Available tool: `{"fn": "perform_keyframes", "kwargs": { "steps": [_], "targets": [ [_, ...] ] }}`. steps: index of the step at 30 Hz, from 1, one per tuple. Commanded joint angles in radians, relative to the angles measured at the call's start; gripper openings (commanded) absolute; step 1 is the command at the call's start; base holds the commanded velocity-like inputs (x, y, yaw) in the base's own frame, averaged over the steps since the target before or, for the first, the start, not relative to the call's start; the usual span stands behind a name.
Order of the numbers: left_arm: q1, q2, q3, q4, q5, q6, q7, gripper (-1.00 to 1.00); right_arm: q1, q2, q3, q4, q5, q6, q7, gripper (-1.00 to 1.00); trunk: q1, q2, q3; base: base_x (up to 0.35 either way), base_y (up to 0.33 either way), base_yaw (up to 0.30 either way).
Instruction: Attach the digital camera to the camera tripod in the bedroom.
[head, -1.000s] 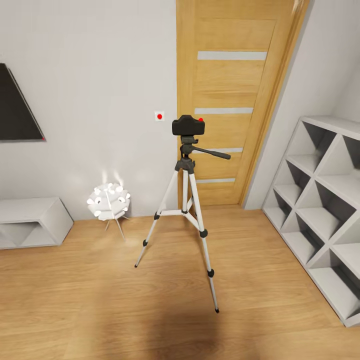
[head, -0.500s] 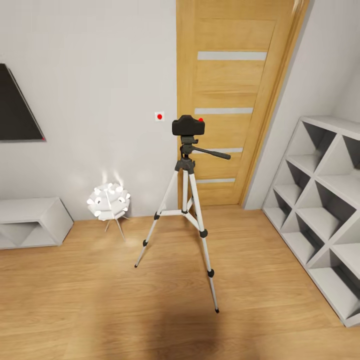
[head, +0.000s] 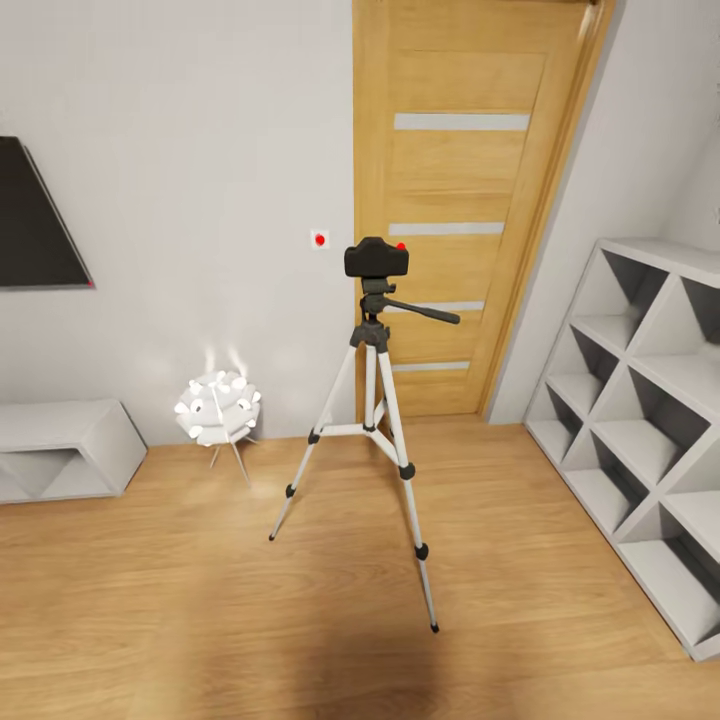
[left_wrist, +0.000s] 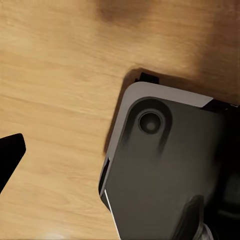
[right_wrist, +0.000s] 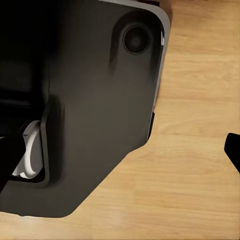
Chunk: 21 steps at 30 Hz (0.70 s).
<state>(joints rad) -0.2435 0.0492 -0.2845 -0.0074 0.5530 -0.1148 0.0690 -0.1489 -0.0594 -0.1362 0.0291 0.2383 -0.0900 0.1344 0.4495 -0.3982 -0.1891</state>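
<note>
The small black boxy digital camera (head: 376, 260) sits on top of the tall silver-legged camera tripod (head: 372, 440) on the smooth wood floor (head: 180, 600), between the white flower lamp (head: 217, 405) and white shelves (head: 640, 420), before the wooden door (head: 460, 200); nobody can tell how the grippers stand.

I see the robot's dark grey base (right_wrist: 95, 110), rounded at its corner, above the light wood plank floor (right_wrist: 190, 190). A black fingertip (right_wrist: 234, 150) enters at the frame edge.
</note>
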Motion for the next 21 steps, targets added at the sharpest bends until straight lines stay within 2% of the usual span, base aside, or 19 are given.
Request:
{"fn": "perform_keyframes", "kwargs": {
  "steps": [1,21],
  "targets": [
    [0.0,0.0,-0.009,0.0,0.007,-0.002,0.003,1.0,-0.001,-0.001,-0.008,0.003,0.008,-0.006,0.002,1.0,0.001,-0.002,0.0,0.0,0.0,0.0],
    [0.0,0.0,-0.009,0.0,0.007,-0.002,0.003,1.0,-0.001,0.001,-0.008,0.003,0.009,-0.005,0.002,1.0,0.001,-0.002,0.031,0.0,0.0,0.0]
  ]
}}
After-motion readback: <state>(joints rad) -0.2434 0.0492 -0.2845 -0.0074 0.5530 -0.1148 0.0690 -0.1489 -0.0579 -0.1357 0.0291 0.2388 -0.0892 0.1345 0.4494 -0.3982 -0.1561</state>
